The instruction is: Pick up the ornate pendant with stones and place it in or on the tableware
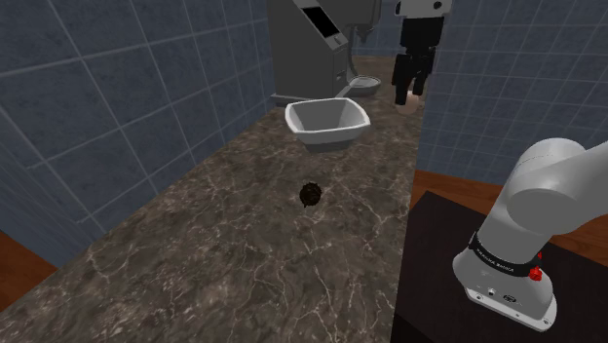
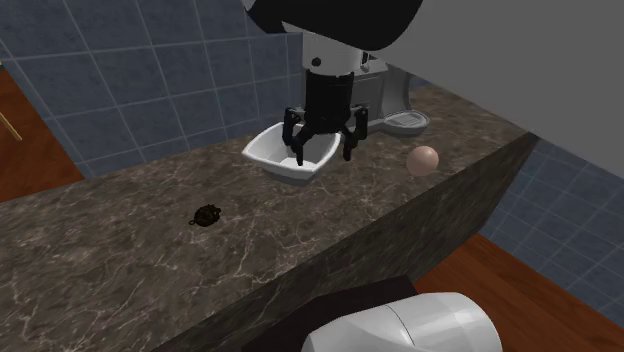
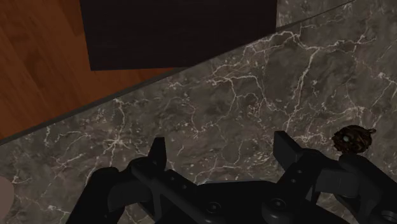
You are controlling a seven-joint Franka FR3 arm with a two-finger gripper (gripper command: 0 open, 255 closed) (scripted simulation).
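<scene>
Currently the gripper [image 2: 324, 150] hangs well above the marble counter [image 1: 244, 253]. Its jaws stand wide apart and hold nothing. The pendant [image 1: 311, 194], a small dark brown lump with a loop, lies flat on the counter. In the shoulder view it sits at about 7 o'clock from the white square bowl [image 1: 329, 122], clear of its rim. In the wrist view the pendant [image 3: 354, 138] lies outside the fingers [image 3: 287, 147], beside one of them and not between them.

Likely faults:
- Missed grasp. The gripper [image 3: 222, 149] is not centred on the pendant, so a straight descent would probably close on bare counter.
- Slip. The pendant is low and irregular, so an off-centre pinch may push it aside or drop it in transit.
- Counter strike. A grasp this close to the surface leaves little margin for the fingertips.

Surroundings:
- In the second exterior view the bowl [image 2: 290, 155] sits directly behind the gripper. The pendant [image 2: 208, 215] lies at 8 o'clock from it, so a low traverse may clip the rim.
- A peach-coloured ball [image 2: 423, 159] rests at 3 o'clock from the bowl, near the counter edge, where a nudge could roll it off.
- A grey appliance [image 1: 312, 44] stands at 12 o'clock from the bowl, against the blue tiled wall [image 1: 117, 78].
</scene>
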